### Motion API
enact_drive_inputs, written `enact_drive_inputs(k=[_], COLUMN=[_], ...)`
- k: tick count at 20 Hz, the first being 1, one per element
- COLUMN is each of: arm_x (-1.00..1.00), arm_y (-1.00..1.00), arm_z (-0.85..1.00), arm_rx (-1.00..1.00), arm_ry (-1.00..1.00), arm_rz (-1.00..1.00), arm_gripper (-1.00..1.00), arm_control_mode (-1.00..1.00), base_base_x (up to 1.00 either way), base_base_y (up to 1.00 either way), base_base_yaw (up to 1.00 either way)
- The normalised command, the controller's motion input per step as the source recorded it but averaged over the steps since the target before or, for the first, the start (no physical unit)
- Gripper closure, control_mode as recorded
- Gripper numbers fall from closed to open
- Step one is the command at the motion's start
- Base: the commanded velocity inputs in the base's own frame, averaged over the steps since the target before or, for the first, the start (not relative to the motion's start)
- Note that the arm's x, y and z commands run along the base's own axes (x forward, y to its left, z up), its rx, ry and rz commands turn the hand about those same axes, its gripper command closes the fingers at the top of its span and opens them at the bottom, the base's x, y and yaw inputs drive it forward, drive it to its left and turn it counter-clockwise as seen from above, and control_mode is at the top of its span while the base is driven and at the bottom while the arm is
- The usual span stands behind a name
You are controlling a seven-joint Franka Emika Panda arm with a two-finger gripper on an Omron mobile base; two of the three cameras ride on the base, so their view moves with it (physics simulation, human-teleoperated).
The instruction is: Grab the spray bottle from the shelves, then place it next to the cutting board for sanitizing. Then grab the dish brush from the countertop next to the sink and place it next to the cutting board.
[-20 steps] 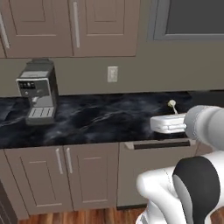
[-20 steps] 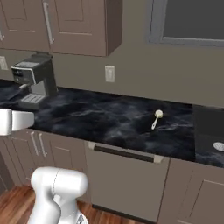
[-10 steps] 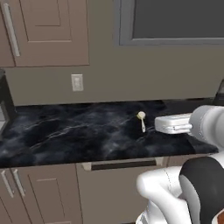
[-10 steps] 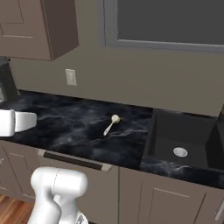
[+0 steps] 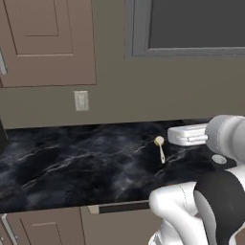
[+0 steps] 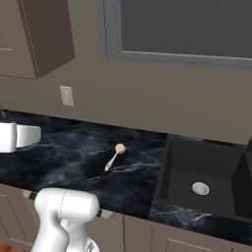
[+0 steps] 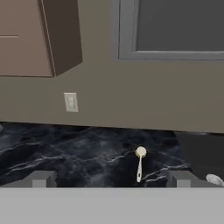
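on the countertop (image 7: 65,153), at twelve o'clock from the empty, wide-apart gripper (image 7: 111,178), the dish brush (image 7: 139,162) is lying beside the sink (image 6: 206,182), probably because the hand is lining up to grab it.

Black white-veined countertop (image 5: 72,162) (image 6: 64,157) (image 7: 65,153) runs along the wall, with the dish brush (image 5: 160,147) (image 6: 114,156) (image 7: 139,162) lying flat on it, yellow head toward the wall, near a dark sink (image 6: 206,172) set into it.
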Motion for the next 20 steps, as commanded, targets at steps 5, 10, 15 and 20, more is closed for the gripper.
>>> enact_drive_inputs(k=[5,10,15,20], arm_x=[0.05,0.32,0.74,0.83], arm_y=[-0.06,-0.4,-0.48,-0.42], arm_z=[0.0,-0.06,-0.34,-0.79], arm_rx=[0.01,0.07,0.07,0.02], arm_ry=[0.0,0.19,0.56,0.49], arm_rz=[-0.01,-0.01,0.0,0.0], arm_gripper=[-1.0,-1.0,-1.0,-1.0], arm_control_mode=[-1.0,-1.0,-1.0,-1.0], base_base_x=[0.31,0.0,0.0,0.0], base_base_y=[-0.13,0.0,0.0,0.0], base_base_yaw=[-0.05,0.0,0.0,0.0])
